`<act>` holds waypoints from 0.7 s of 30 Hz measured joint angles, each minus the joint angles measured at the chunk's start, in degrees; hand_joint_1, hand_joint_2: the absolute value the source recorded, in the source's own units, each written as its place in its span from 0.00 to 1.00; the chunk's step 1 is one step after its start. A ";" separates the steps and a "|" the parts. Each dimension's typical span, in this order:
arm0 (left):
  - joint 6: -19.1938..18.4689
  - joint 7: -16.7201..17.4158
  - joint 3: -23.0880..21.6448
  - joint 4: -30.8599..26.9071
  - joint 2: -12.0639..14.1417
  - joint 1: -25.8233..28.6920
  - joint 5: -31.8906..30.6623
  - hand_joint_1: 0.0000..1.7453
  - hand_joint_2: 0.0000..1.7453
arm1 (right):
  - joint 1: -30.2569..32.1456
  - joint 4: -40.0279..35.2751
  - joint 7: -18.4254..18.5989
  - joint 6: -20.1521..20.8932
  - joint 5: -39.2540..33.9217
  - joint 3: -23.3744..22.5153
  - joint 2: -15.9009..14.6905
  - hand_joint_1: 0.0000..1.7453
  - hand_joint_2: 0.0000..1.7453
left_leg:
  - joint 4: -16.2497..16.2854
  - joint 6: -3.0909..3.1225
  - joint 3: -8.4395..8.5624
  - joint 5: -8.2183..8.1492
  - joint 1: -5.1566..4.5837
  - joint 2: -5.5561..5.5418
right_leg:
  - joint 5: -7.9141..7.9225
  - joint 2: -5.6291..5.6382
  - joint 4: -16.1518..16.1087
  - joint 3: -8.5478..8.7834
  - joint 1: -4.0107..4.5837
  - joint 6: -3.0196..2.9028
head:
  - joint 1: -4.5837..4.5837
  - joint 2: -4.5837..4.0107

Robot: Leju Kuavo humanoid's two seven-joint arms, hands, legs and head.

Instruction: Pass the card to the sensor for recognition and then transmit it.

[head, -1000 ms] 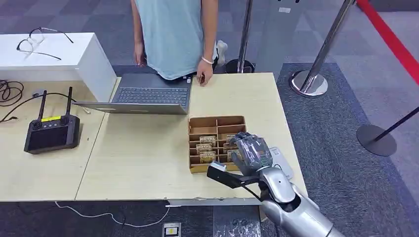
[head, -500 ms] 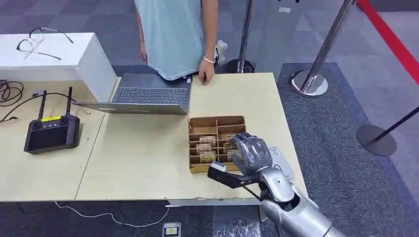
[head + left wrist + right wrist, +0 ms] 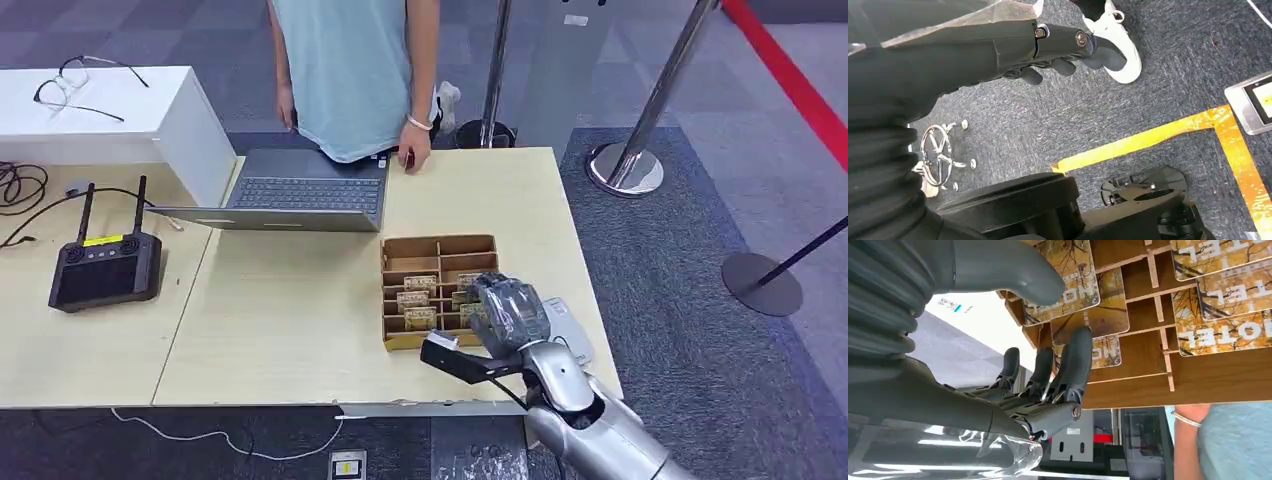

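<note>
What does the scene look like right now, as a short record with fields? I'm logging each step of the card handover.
right hand: over the right-hand column of the brown cardboard divided box, thumb and fingers either side of a yellow-brown hotel card; grip not clear
cards: more stand in the box slots
left hand: hangs over grey carpet, holding nothing
sensor: flat white pad right of the box
person: light blue shirt at the table's far edge

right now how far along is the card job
Early. Done: the right hand has reached the card box on the table. In hand: its thumb lies on a card and its fingers sit by the next ones, but no card looks lifted, and a firm grip cannot be confirmed. Left: lift a card, present it to the sensor, pass it on. The left hand hangs over the floor.
</note>
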 joint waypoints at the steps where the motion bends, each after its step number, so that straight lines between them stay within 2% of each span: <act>1: 0.02 -0.11 0.00 0.00 0.00 0.00 0.00 0.00 1.00 | -0.02 0.11 -0.07 -0.09 -0.02 0.00 0.02 0.61 1.00 | 0.00 0.00 0.01 0.00 0.00 0.00 | 0.00 0.00 0.00 0.00 0.00 0.00 | 0.00 0.00; 2: 0.13 -0.22 0.00 0.00 0.00 -0.01 0.00 0.00 1.00 | 0.02 0.28 -0.07 -0.09 -0.06 0.00 0.07 0.58 1.00 | 0.00 0.00 0.01 0.00 0.00 -0.01 | 0.00 0.00 0.00 0.01 0.00 0.00 | 0.00 0.00; 6: 0.22 -0.26 0.00 0.00 0.00 -0.01 0.02 0.00 1.00 | 0.24 0.79 -0.09 -0.09 -0.11 0.04 0.15 0.61 1.00 | 0.00 0.00 0.00 0.00 0.00 0.00 | 0.00 0.00 0.00 0.00 0.00 0.00 | -0.02 0.00; 16: 0.28 -0.35 0.00 0.00 0.02 0.00 0.42 0.00 1.00 | 0.31 1.71 -0.20 -0.20 -0.85 0.18 0.28 0.58 1.00 | 0.00 0.00 0.01 0.00 0.00 0.00 | 0.00 0.00 0.00 0.00 0.00 0.00 | 0.02 0.00; 18: 0.31 -0.35 0.00 0.00 0.04 0.01 0.42 0.00 1.00 | 0.33 1.84 -0.20 -0.22 -0.83 0.26 0.28 0.52 1.00 | 0.00 0.00 0.00 0.00 0.00 0.00 | 0.00 0.00 0.00 0.00 0.00 0.00 | 0.00 0.00; 21: 0.35 -0.35 0.00 0.00 0.04 0.00 0.42 0.00 1.00 | 0.34 1.84 -0.22 -0.24 -0.76 0.31 0.28 0.51 1.00 | 0.00 0.00 0.00 0.00 0.00 0.00 | 0.00 0.00 0.00 0.00 0.00 0.00 | 0.00 0.00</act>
